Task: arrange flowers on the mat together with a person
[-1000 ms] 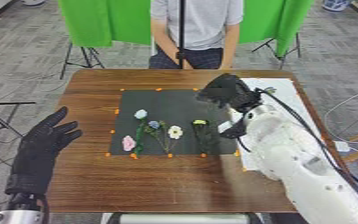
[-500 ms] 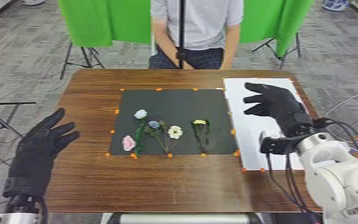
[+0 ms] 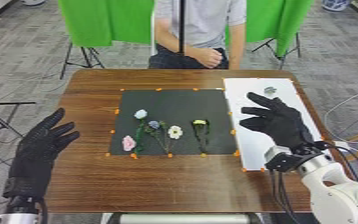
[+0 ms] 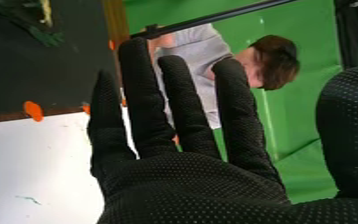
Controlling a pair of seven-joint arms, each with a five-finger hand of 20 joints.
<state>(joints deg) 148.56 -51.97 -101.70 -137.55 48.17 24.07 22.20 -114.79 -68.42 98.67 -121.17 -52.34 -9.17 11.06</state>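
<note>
In the head view my right hand (image 3: 278, 120) is over the white sheet (image 3: 257, 90), fingers straight and apart, holding nothing. A small pale bluish flower (image 3: 270, 90) lies on that sheet, just beyond the fingertips. On the dark mat (image 3: 171, 103) lie a white flower (image 3: 141, 114), a pink one (image 3: 128, 144), a bluish one (image 3: 154, 124), a cream one (image 3: 175, 132) and a yellow one (image 3: 200, 122). My left hand (image 3: 40, 147) is at the table's left edge, open. The right wrist view shows my right hand (image 4: 189, 182) with fingers extended.
The brown table (image 3: 158, 185) surrounds mat and sheet, with orange markers (image 3: 233, 132) along their edges. A person sits across the table behind a thin dark pole (image 3: 182, 30). Cables (image 3: 280, 187) hang beside my right wrist.
My right hand has swung from the mat's right side out over the white sheet, then come slightly nearer and left, uncovering the small flower. My left hand has stayed put.
</note>
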